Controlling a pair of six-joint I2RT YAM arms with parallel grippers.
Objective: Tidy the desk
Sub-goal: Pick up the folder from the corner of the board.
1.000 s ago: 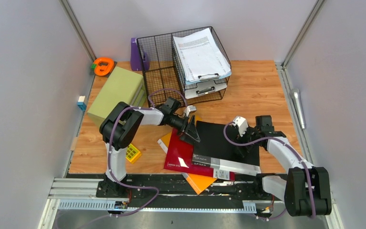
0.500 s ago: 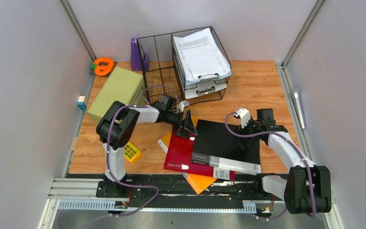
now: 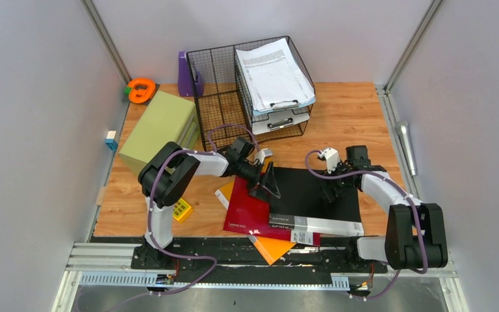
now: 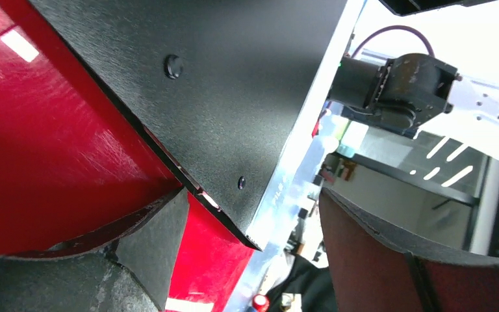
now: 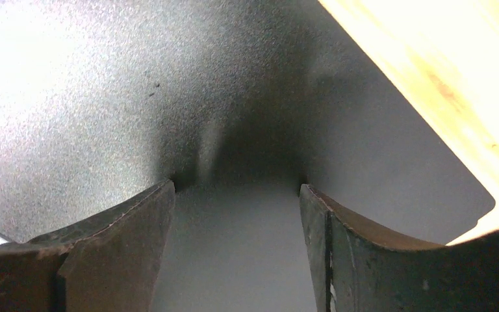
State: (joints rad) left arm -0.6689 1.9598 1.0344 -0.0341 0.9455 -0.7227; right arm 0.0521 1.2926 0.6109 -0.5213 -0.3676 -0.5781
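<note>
The black folder (image 3: pixel 305 195) is seemingly being slid to the right by the right pincer (image 3: pixel 333 190), jaws spread and gripping nothing, while its edge above the red folder (image 3: pixel 243 208) is being straddled by the wide-open, empty left pincer (image 3: pixel 268 186); bare tabletop (image 3: pixel 354 120), spreading beneath everything, is being left open at the far right

Black folder (image 3: pixel 302 188) overlaps the right part of a red folder (image 3: pixel 247 211), which covers an orange folder (image 3: pixel 273 248). Wire basket (image 3: pixel 211 97) at the rear, printed papers (image 3: pixel 273 71) on its upper tray. Green box (image 3: pixel 159 127) left of the basket, purple holder (image 3: pixel 185 75) and orange item (image 3: pixel 141 90) behind it. Small yellow item (image 3: pixel 181 209) left of the red folder.
</note>
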